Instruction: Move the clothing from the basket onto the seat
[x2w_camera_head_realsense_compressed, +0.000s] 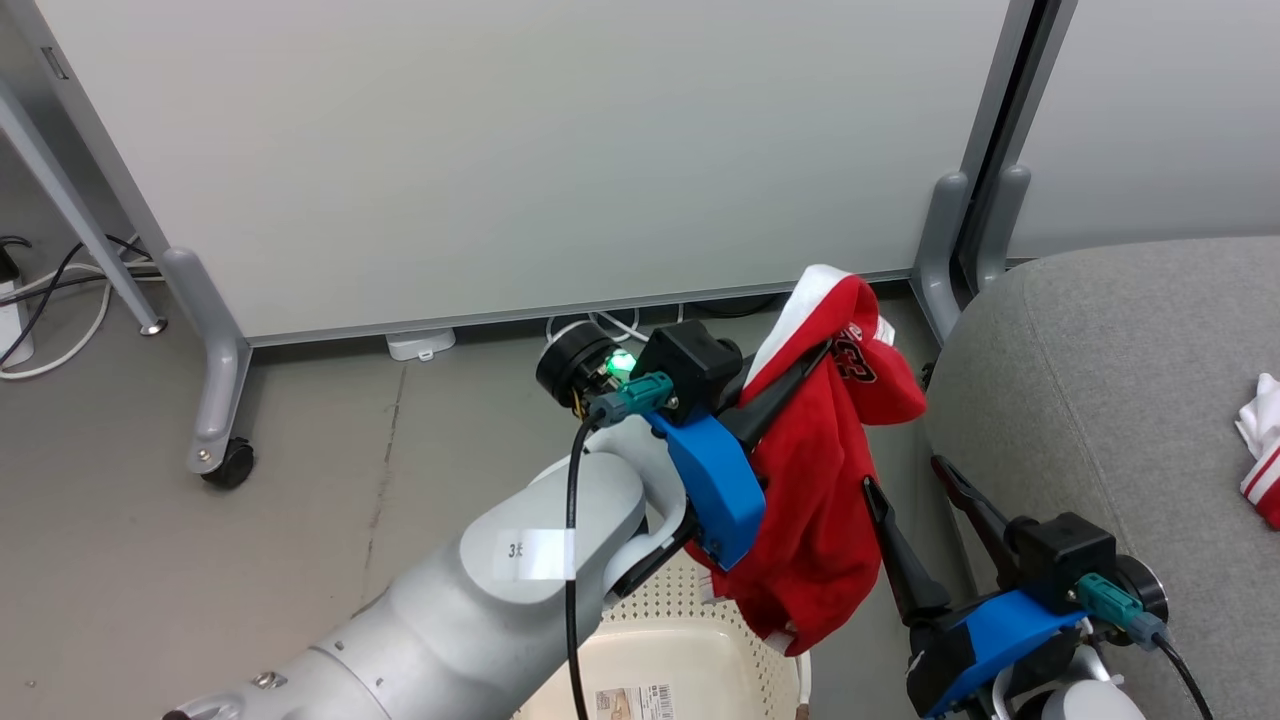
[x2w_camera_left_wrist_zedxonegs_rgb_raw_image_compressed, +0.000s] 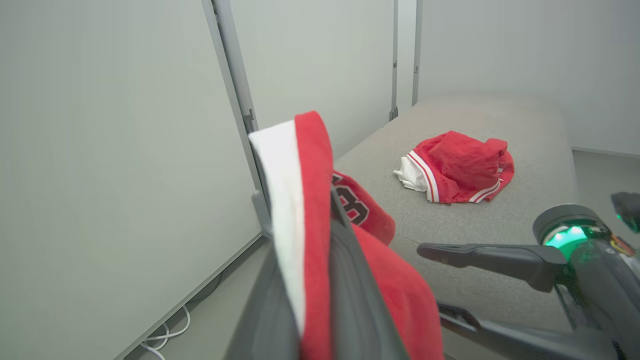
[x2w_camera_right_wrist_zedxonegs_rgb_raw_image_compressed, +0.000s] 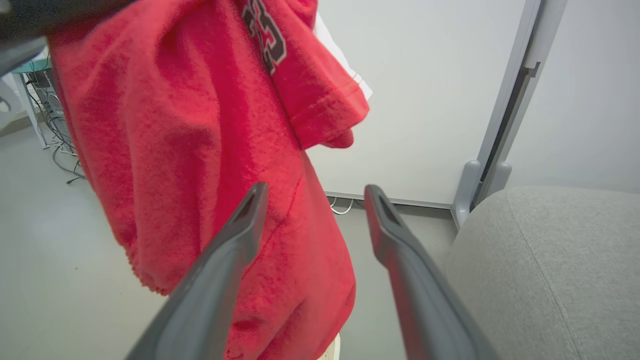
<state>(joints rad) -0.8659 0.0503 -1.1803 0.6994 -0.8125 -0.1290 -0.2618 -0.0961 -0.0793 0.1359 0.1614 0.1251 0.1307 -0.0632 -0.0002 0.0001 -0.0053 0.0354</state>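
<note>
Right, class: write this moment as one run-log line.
left gripper: shut on red shirt above basket | right gripper: open, empty | second garment: on seat

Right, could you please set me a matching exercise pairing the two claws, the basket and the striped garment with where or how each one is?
Things:
1. left claw
2. right claw
3. basket
4. striped garment

Places or states:
A. lying on the seat
B. open, holding nothing
C. below the hanging red top
D. shut on the red top

Pairs: 1-D, 2-B, 3-C, 4-A.
</note>
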